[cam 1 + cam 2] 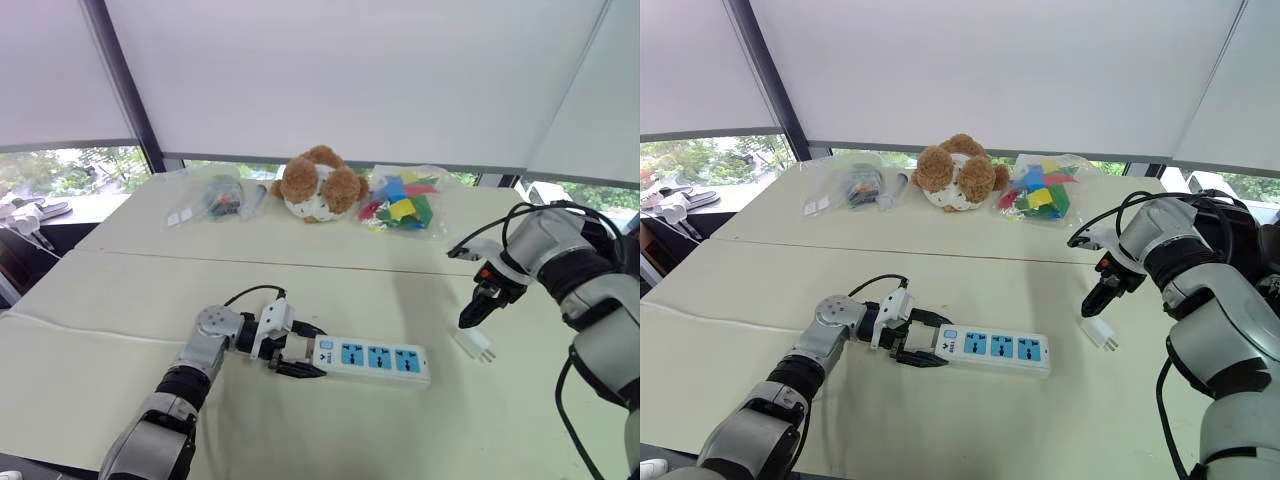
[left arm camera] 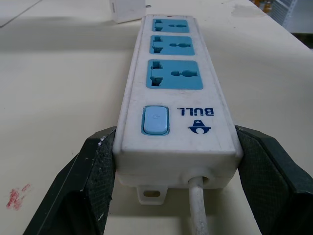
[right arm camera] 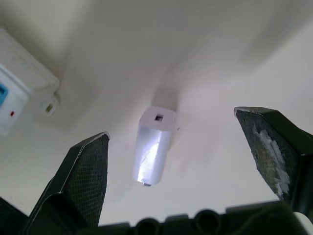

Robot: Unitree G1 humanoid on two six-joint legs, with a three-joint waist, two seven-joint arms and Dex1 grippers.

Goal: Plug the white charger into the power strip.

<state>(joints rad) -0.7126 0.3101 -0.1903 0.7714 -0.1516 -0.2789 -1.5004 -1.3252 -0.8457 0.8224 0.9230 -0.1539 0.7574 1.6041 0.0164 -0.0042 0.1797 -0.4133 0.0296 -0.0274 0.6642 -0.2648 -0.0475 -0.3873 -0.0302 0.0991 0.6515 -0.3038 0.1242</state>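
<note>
**Robot arms: one gripping, one poised**

The left arm stretches low, with the left claw [image 1: 303, 350] clamped on a power strip's [image 1: 378, 359] end. The right arm bends inward, wrist tipped down, with the right claw [image 1: 468, 318] spread wide above the surface [image 1: 120, 300].

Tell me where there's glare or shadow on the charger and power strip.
Right wrist view: the white charger shows a bright glare patch on its side and a soft shadow on the table. Left wrist view: the power strip is evenly lit, no glare. Left eye view: diffuse daylight through the blinds.
</note>
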